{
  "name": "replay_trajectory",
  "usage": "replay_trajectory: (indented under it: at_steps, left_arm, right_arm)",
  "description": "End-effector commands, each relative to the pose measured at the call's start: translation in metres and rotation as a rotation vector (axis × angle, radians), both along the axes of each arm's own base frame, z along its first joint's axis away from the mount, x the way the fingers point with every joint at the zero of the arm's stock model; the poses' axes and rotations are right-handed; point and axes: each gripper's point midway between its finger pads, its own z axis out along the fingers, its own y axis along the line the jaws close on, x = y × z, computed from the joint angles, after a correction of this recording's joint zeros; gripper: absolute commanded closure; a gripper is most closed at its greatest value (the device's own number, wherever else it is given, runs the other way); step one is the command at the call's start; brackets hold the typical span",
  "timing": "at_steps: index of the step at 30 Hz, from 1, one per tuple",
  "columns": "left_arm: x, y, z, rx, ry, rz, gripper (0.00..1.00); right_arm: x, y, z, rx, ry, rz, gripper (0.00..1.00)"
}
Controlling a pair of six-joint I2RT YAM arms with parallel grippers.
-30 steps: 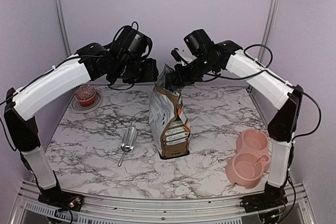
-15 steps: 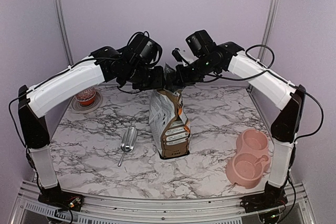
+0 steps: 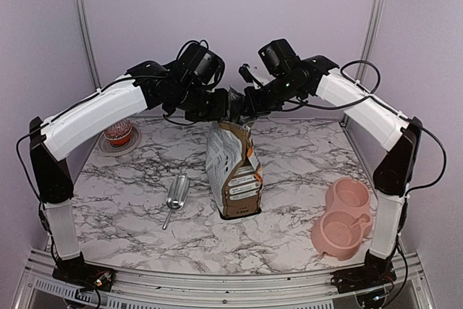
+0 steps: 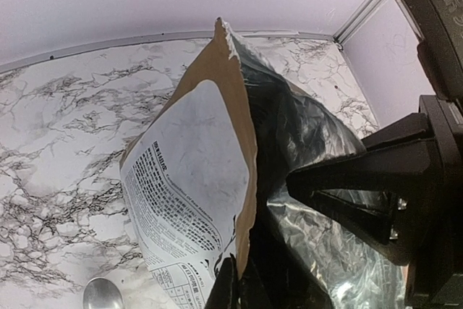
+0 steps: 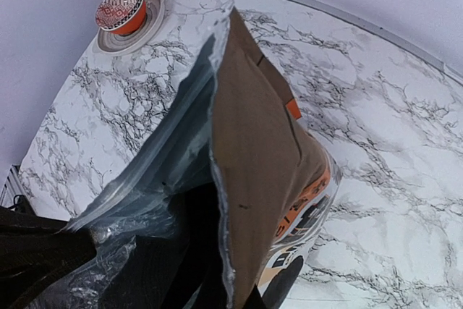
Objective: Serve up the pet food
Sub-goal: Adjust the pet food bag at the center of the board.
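Note:
The brown-and-black paper bag (image 3: 233, 171) stands upright mid-table, its top torn open and silver lining showing. My left gripper (image 3: 223, 105) is shut on the left wall of the bag's mouth; in the left wrist view the left gripper (image 4: 235, 286) pinches the brown edge of the bag (image 4: 192, 157). My right gripper (image 3: 244, 104) is shut on the opposite wall; in the right wrist view the right gripper (image 5: 242, 300) clamps the bag (image 5: 264, 157). The pet food is hidden inside the bag.
A metal scoop (image 3: 176, 195) lies left of the bag. A pink double bowl (image 3: 343, 218) sits at the right front. Stacked reddish bowls on a small dish (image 3: 118, 132) are at the back left, near the wall.
My left arm swung right to the bag's top and its gripper closed on the rim. The right gripper kept its hold on the other side; the bag stayed put.

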Motion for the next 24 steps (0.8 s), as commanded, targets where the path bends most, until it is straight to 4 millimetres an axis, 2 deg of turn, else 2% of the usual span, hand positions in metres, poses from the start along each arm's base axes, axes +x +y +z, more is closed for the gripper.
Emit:
replay_trajectory:
  at_steps: [1, 8, 12, 16, 19, 20, 23, 24]
  left_arm:
    - [0.023, 0.019, 0.029, 0.065, -0.120, 0.021, 1.00]
    - [0.058, 0.072, 0.080, 0.205, -0.299, 0.080, 1.00]
    - [0.064, 0.093, 0.114, 0.262, -0.393, 0.095, 1.00]
    - [0.062, 0.099, 0.140, 0.297, -0.469, 0.077, 1.00]
    - [0.064, 0.100, 0.141, 0.299, -0.476, 0.091, 1.00]
    - [0.064, 0.098, 0.138, 0.292, -0.467, 0.085, 0.91]
    - [0.064, 0.085, 0.120, 0.260, -0.418, 0.041, 0.56]
    - [0.063, 0.081, 0.114, 0.251, -0.401, 0.033, 0.48]
  right_arm:
    - [0.015, -0.005, 0.069, 0.099, -0.166, -0.012, 1.00]
    - [0.034, -0.013, 0.115, 0.169, -0.289, -0.049, 1.00]
    - [0.043, -0.024, 0.132, 0.180, -0.346, -0.083, 1.00]
    - [0.049, -0.030, 0.135, 0.172, -0.373, -0.103, 1.00]
    - [0.050, -0.020, 0.129, 0.197, -0.360, -0.072, 1.00]
    - [0.050, -0.016, 0.126, 0.209, -0.350, -0.056, 1.00]
    - [0.050, -0.008, 0.121, 0.229, -0.334, -0.030, 1.00]
    - [0.051, -0.007, 0.117, 0.229, -0.327, -0.026, 1.00]
